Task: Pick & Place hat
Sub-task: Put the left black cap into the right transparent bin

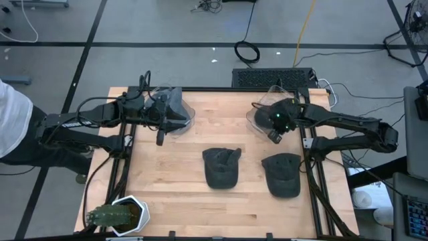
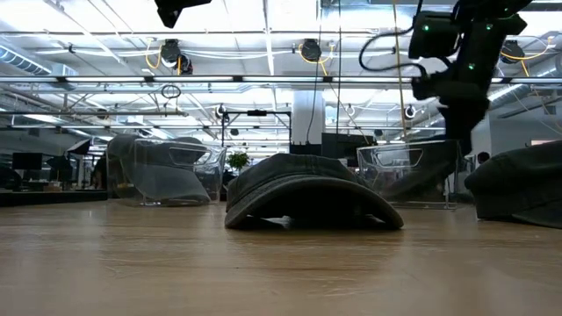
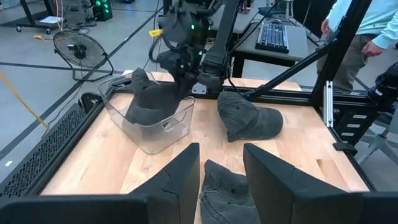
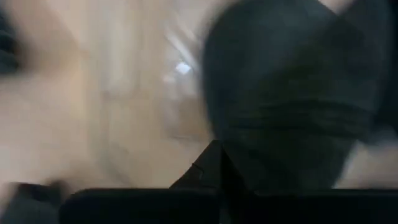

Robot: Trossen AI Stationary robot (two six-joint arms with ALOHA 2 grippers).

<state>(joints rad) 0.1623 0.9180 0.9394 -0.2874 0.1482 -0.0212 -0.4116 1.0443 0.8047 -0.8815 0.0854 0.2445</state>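
Two dark grey caps lie brim-down on the wooden table, one in the middle [image 1: 221, 167] and one to its right [image 1: 281, 175]. A third cap [image 3: 148, 98] stands tilted in the clear right bin [image 3: 155, 134], under my right gripper [image 1: 275, 134], which is shut on it. A fourth cap [image 1: 171, 107] sits in the clear left bin [image 1: 184, 124]. My left gripper [image 1: 160, 137] hangs partly open high over the left bin and touches nothing. My right gripper [image 3: 180, 65] holds the cap in the right bin by its upper edge [image 3: 169, 93], coming at it from above and pointing down. The cap stands tilted below the fingers with its lower part inside the bin. The right wrist view is too smeared to show the hold.
A cactus-like plant in a white pot [image 1: 118, 215] stands at the table's near left corner. Black frame rails [image 1: 314, 184] run along both sides. A black perforated panel lies beyond the far edge. A person's white sleeve [image 1: 10, 110] shows at the left.
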